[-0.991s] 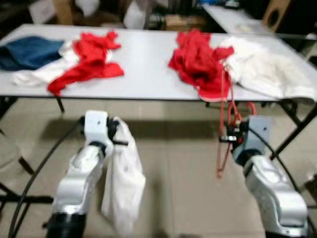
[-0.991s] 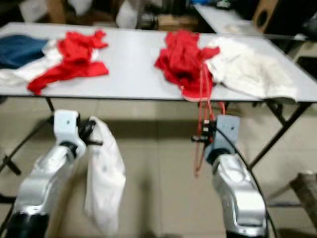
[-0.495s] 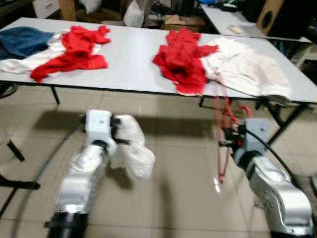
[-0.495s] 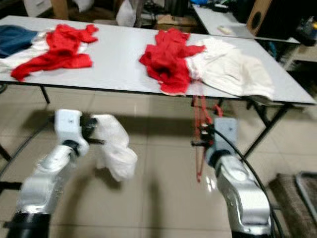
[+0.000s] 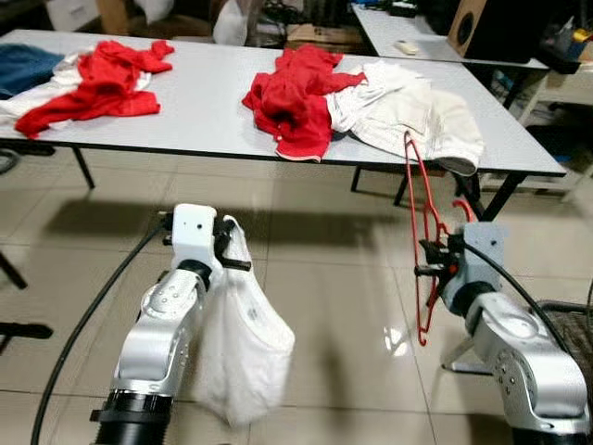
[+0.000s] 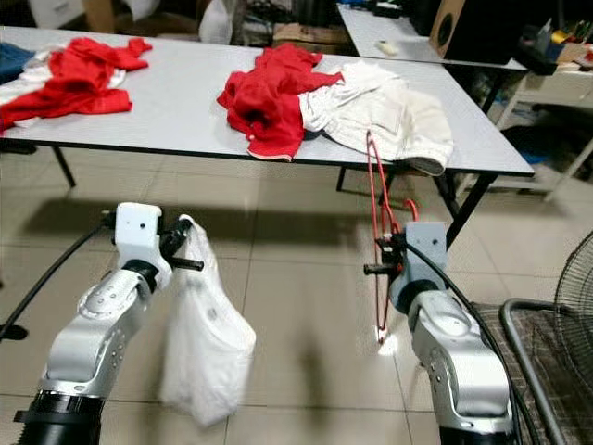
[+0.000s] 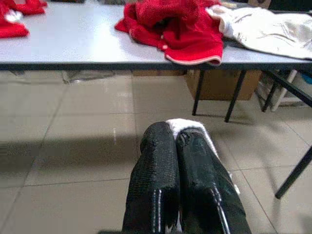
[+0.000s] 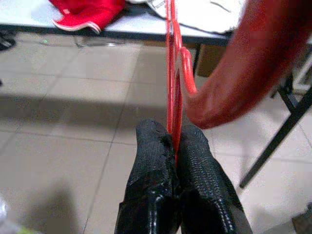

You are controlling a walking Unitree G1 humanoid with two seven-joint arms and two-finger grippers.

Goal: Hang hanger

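- Red hanger (image 5: 419,243): right of centre in the frame, hanging upright, clamped in the right gripper (image 8: 174,146).
- White garment (image 5: 239,343): lower left, dangling, pinched by the left gripper (image 7: 175,146).
- Grey table (image 5: 199,102): across the top.

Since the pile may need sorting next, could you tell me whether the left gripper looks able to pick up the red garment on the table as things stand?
Probably not: the left gripper is shut on a white garment hanging from it, and it is short of the table, where the red garment lies.
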